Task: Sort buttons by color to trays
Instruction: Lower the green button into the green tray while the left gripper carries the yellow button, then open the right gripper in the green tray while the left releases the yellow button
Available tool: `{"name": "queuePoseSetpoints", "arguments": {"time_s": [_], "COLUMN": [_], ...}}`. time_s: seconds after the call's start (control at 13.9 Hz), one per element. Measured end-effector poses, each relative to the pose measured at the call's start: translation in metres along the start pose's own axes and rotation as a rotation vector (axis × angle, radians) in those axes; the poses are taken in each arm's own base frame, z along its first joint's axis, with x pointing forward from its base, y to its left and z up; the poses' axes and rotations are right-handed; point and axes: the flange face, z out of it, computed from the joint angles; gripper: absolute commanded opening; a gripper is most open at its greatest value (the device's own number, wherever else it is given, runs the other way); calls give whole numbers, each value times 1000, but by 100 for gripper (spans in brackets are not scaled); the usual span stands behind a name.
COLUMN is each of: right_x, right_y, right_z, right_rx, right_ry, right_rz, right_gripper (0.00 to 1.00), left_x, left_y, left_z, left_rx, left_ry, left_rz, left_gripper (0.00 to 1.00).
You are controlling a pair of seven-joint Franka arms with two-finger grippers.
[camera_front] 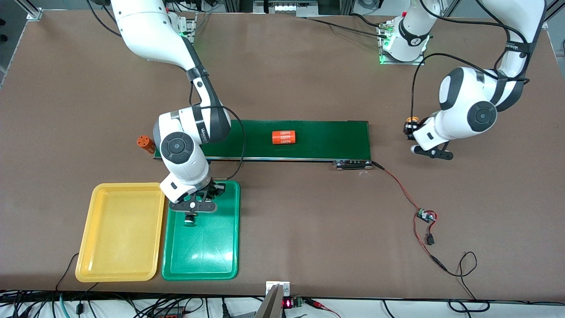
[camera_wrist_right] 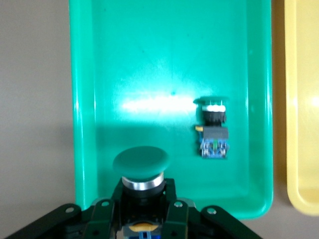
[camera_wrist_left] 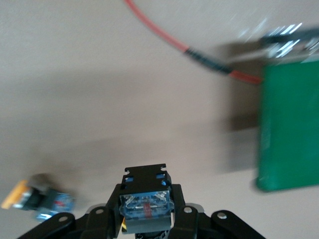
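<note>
My right gripper (camera_front: 215, 190) (camera_wrist_right: 142, 199) is shut on a green-capped button (camera_wrist_right: 141, 167) over the green tray's (camera_front: 207, 251) (camera_wrist_right: 149, 59) end nearest the belt. A second green button (camera_front: 190, 219) (camera_wrist_right: 214, 132) lies in that tray. The yellow tray (camera_front: 121, 232) (camera_wrist_right: 304, 99) beside it is bare. My left gripper (camera_front: 410, 126) (camera_wrist_left: 146, 191) is shut on a button with a yellow-orange cap (camera_front: 412, 119) and a black-and-blue body (camera_wrist_left: 146, 206), over the table past the belt's end at the left arm's side. Another yellow-orange button (camera_wrist_left: 37, 196) lies on the table there; the front view does not show it.
A long dark-green conveyor belt (camera_front: 309, 139) (camera_wrist_left: 289, 124) crosses the middle, with an orange "4680" cylinder (camera_front: 284, 138) lying on it. Another orange cylinder (camera_front: 143, 142) stands at its end by the right arm. A red cable (camera_front: 399, 185) (camera_wrist_left: 199, 55) runs to a small circuit board (camera_front: 426, 216).
</note>
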Motion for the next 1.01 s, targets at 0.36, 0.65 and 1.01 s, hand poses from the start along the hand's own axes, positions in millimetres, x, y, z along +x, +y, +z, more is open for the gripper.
{"name": "queuePoseSetpoints", "arguments": {"time_s": [0.36,0.65,1.01], "right_x": [15,18,15], "right_y": [9,12,3], "right_z": [29,66,92], "right_rx": [-2,-6,-7], "right_ry": [65,114,127], "right_rz": [-20,-26,-41], "right_gripper": [16,17,100], "left_x": [11,21,29], "left_y": [54,130,216], "left_z": [-23,-11,33], "left_rx": [-12,-39,-117], "left_ry": [52,72,100], "left_rz": [-191,-25,80], "left_gripper": [24,24,75]}}
